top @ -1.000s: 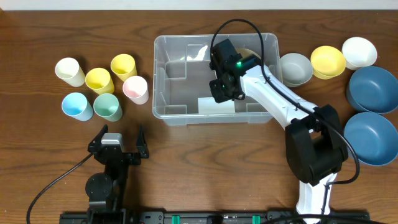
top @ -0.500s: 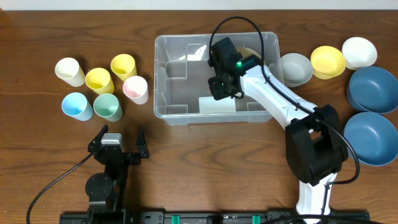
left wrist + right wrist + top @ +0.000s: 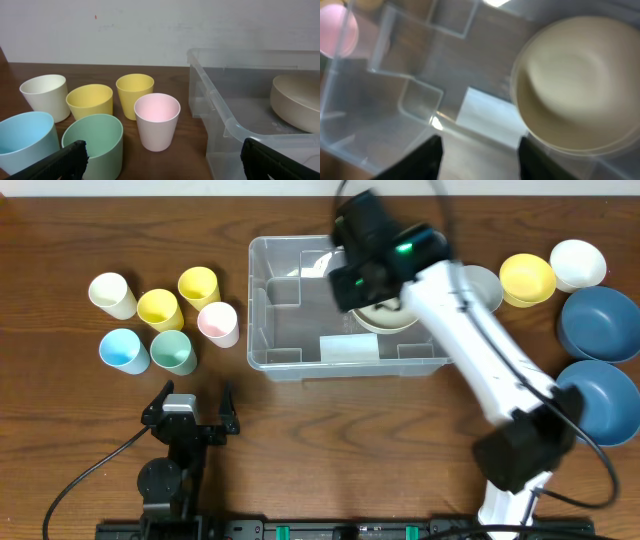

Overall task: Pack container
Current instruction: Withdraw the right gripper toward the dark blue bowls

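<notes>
Your right end effector (image 3: 480, 142) hung above the container (image 3: 300, 330), its fingers spread with nothing between them; below it a cream bowl (image 3: 575, 85) lay inside the container's right half. The container sat toward the far side of the counter (image 3: 300, 440), with six cups (image 3: 158, 308) just to its left and more bowls (image 3: 527, 278) to its right; your left end effector (image 3: 193, 398) rested near the front edge, spread wide and empty.

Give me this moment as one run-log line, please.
right jaws: open, over container | beige bowl: inside container | left jaws: open, empty
</notes>
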